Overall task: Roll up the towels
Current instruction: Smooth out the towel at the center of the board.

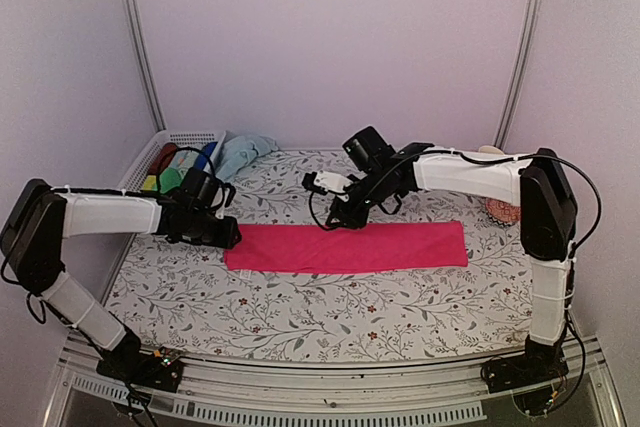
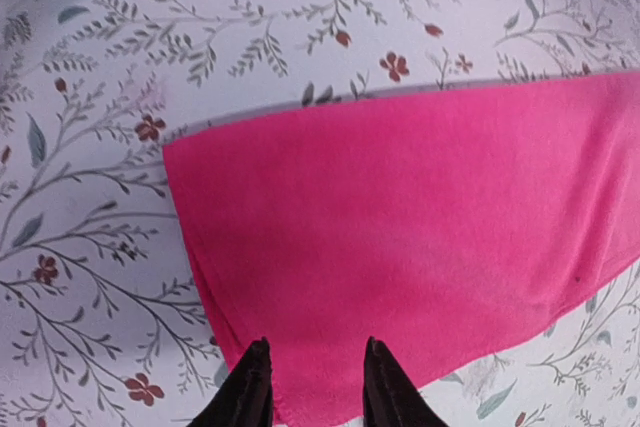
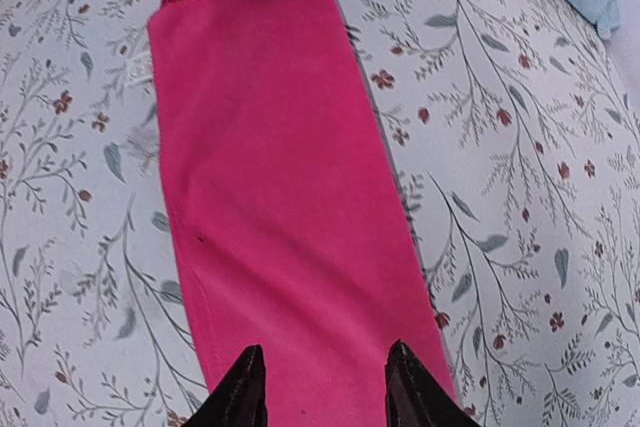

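Observation:
The bright pink towel lies flat on the table as one long narrow strip running left to right. My left gripper hovers at its left end. In the left wrist view that gripper is open, its fingertips apart over the flat pink towel near the end's near corner. My right gripper is over the strip's far edge, left of its middle. It is partly open, holding nothing. The pale blue towel lies crumpled at the back left.
A white basket with several coloured rolls stands in the back left corner beside the blue towel. A reddish patterned object lies at the right wall, behind the right arm. Walls enclose the table on three sides.

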